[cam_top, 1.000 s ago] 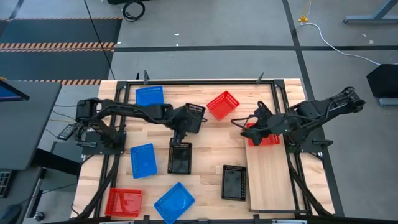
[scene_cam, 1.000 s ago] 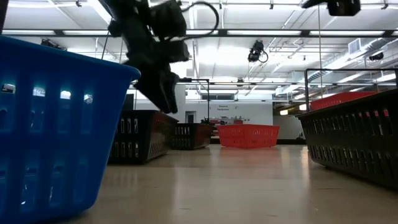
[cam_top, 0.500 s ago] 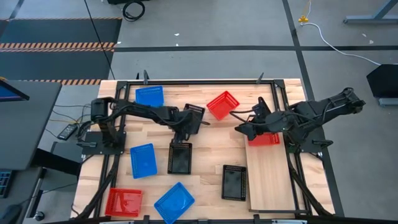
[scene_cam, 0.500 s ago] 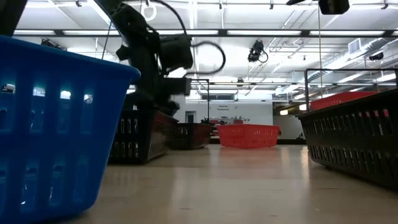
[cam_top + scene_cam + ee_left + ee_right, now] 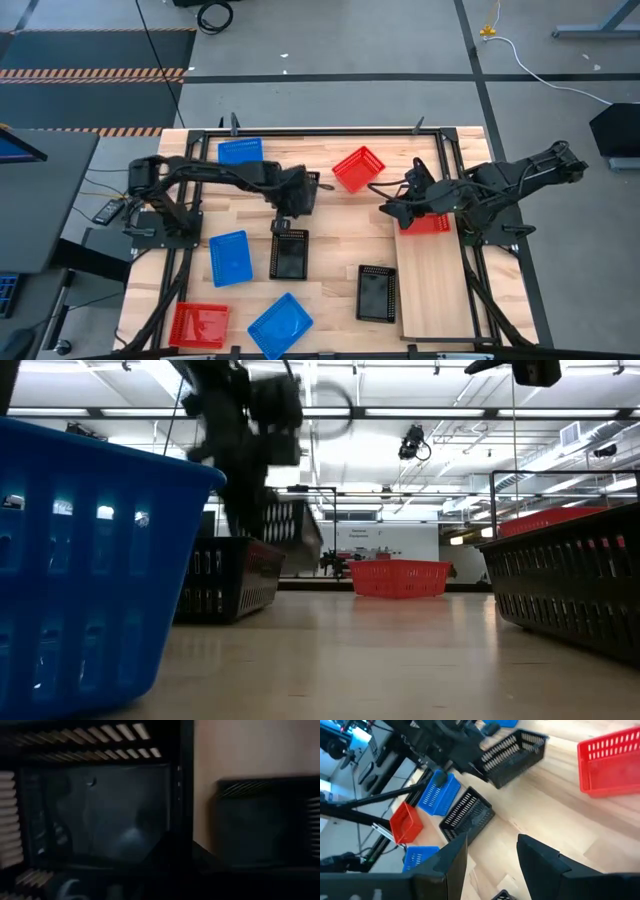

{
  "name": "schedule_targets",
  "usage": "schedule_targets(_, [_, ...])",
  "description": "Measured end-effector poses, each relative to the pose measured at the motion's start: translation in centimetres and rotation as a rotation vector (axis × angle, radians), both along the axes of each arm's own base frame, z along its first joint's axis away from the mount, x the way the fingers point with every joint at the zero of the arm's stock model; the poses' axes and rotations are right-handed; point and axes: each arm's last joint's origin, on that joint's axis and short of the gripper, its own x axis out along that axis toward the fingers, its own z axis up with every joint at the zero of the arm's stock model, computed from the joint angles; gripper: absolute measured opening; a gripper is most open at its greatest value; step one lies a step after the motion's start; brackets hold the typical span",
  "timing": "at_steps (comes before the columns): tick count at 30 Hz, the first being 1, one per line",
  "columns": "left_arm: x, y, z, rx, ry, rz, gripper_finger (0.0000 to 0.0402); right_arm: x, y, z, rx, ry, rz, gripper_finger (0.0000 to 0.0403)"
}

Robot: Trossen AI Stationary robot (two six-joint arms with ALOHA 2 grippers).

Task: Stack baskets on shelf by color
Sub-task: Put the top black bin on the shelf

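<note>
My left claw point(image 5: 298, 192) is clamped on a black basket point(image 5: 512, 751), lifted just above the table point(image 5: 340, 240). The shelf point(image 5: 432, 285) lies across the table beside my right claw point(image 5: 388, 208), which waits there, fingers apart.

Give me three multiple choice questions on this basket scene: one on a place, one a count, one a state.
1. Where is the red basket next to the right gripper?
A. on the shelf
B. on the floor
C. inside a blue basket

2. How many blue baskets does the high view show?
A. one
B. three
C. five

3. The left gripper is
A. open above a red basket
B. shut on a black basket held off the table
C. parked off the table

Answers:
1. A, it sits on the board's far end.
2. B, all three lie apart on the tabletop.
3. B, the low view shows it tilted in the air.
</note>
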Motion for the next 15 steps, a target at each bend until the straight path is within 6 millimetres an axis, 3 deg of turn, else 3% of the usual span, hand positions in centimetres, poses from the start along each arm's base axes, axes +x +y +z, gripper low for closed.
schedule_targets(7, [-0.3, -2.7, 7.5, -0.173, -0.292, -0.283, 0.0003, 0.3, -1.1, 0.1, -0.115, 0.002, -0.009, 0.0177])
schedule_targets(11, [-0.4, -4.4, 10.1, -0.089, -0.408, -0.478, 0.0003, 0.7, -2.1, -0.3, -0.210, 0.076, 0.088, 0.0173])
schedule_targets(15, [-0.6, -5.2, 10.8, -0.036, -0.384, -0.480, 0.0005, 0.8, -4.2, -0.2, -0.099, 0.065, -0.019, 0.0168])
